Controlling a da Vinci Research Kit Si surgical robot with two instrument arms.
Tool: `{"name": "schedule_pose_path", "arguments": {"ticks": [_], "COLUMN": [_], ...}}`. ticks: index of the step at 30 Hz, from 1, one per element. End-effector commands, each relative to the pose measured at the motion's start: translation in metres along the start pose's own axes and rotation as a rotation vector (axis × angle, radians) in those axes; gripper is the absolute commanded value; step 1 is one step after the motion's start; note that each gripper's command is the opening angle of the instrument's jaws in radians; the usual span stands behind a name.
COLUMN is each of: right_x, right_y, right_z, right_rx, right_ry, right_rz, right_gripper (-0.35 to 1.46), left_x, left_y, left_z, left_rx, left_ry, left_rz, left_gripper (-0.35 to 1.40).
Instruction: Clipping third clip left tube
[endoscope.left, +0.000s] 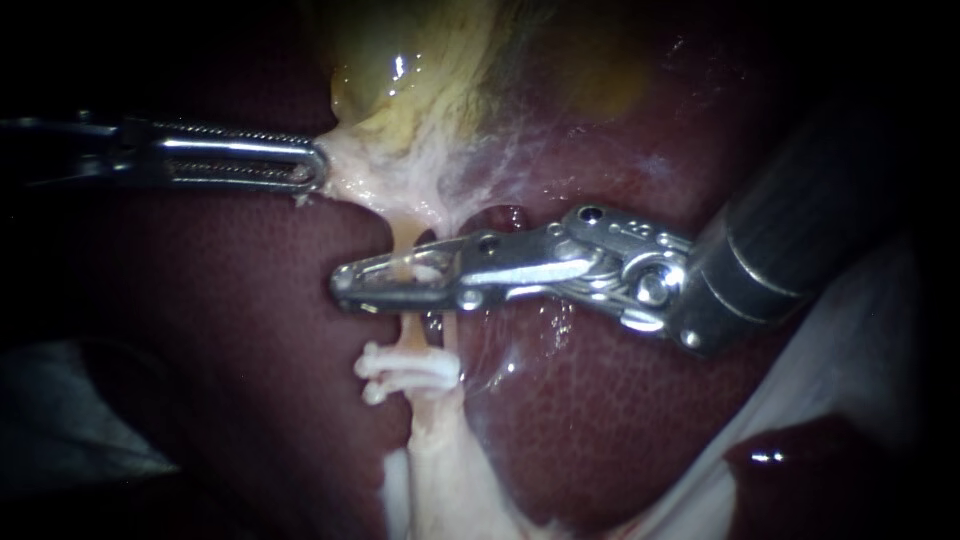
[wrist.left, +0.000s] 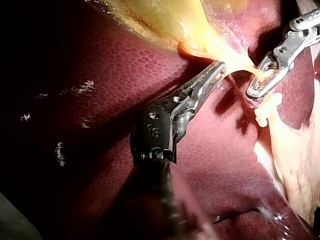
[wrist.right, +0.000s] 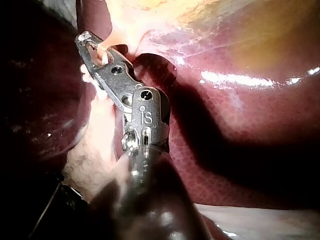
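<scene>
Endoscope view, tube (endoscope.left: 405, 240): lay across liver (endoscope.left: 600, 420) between gallbladder (endoscope.left: 400, 80) and clips (endoscope.left: 405, 375).
Right instrument (endoscope.left: 347, 284): jaws closed around tube, gallbladder side of clips.
Left instrument (endoscope.left: 312, 166): jaws clamped on pale tissue (endoscope.left: 370, 170) under gallbladder.
Handling: judged soft, slick, tear-prone; best taken squarely, clear of clips.

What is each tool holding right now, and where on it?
Left tool: the pale tissue below the gallbladder, by its edge. Right tool: the tube, just above the white clips.

2 clips (endoscope.left: 405, 372) below tube (endoscope.left: 405, 240), liver (endoscope.left: 250, 300) flanking (tight)
</scene>
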Motion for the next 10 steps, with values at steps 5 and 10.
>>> {"name": "schedule_pose_path", "arguments": {"ticks": [5,10], "right_x": [-0.0001,-0.0001], "right_y": [0.0003,0.0004], "right_z": [-0.0002,-0.0003], "right_rx": [-0.001,-0.003], "right_ry": [0.0,0.0], "right_rz": [0.004,0.004], "right_gripper": [-0.35,-0.35], "left_x": [0.0,0.0], "left_y": [0.0,0.0], "left_z": [0.0,0.0], "left_rx": [0.0,0.0], "left_ry": [0.0,0.0], "left_rz": [0.0,0.0], "left_gripper": [-0.35,-0.35]}}
